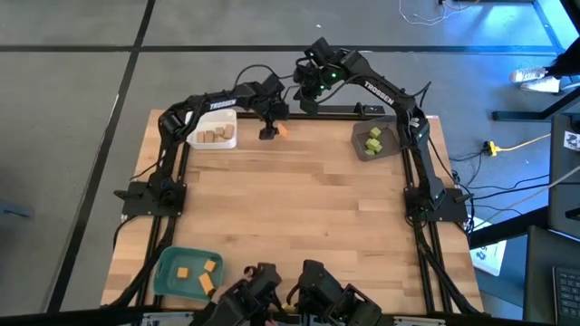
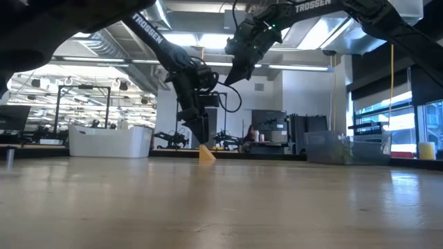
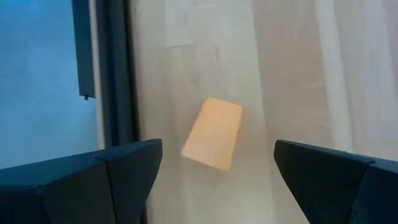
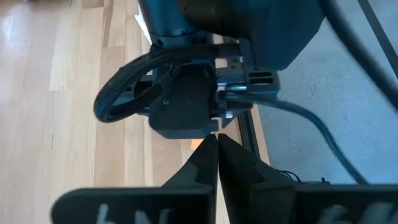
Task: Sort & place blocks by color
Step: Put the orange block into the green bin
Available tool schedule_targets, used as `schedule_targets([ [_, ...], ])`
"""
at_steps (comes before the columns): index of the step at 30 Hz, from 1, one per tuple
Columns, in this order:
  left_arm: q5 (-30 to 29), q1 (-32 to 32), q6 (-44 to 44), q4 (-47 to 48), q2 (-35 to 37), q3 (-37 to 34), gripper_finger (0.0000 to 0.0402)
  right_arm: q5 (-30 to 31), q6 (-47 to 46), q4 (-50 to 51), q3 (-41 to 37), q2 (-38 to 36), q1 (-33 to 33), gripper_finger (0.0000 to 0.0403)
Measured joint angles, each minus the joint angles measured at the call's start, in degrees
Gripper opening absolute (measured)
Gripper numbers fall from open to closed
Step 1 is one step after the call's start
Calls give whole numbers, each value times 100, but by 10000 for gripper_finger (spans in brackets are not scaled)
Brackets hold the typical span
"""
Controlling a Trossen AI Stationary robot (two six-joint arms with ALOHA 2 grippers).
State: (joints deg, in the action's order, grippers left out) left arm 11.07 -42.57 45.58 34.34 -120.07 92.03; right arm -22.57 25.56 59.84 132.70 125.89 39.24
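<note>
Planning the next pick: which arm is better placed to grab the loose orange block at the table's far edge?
Left. Its open gripper hangs right over the small orange wooden block, fingers either side. The right gripper is shut and raised behind it.

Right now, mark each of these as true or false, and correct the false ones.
1. The left gripper is open over an orange block. True.
2. The white tray holds green blocks. False: it holds tan blocks.
3. The right gripper is shut. True.
4. The teal tray is empty. False: it holds orange pieces.
5. The green blocks lie in the grey tray. True.
</note>
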Motion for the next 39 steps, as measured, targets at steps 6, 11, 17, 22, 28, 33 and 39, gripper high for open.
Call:
schedule_targets([
  [6, -7, 81, 6, 106, 0, 0, 306, 0, 0, -3, 0, 0, 0, 14],
  [11, -12, 76, 1, 99, 0, 0, 306, 0, -1, -3, 0, 0, -2, 14],
  [17, -32, 76, -48, 24, 0, -2, 306, 0, 0, -5, 0, 0, -2, 14],
  [22, -151, 71, -206, 57, 0, -2, 306, 0, 0, -5, 0, 0, -2, 14],
  [28, -74, 20, -302, 108, 0, -2, 303, 0, -1, -5, 0, 0, -2, 14],
  [33, 36, 20, -193, 108, 0, -2, 289, 0, 0, -5, 0, 0, -2, 14],
  [39, 37, 20, -173, 106, 0, -2, 279, 0, 0, -5, 0, 0, -2, 14],
])
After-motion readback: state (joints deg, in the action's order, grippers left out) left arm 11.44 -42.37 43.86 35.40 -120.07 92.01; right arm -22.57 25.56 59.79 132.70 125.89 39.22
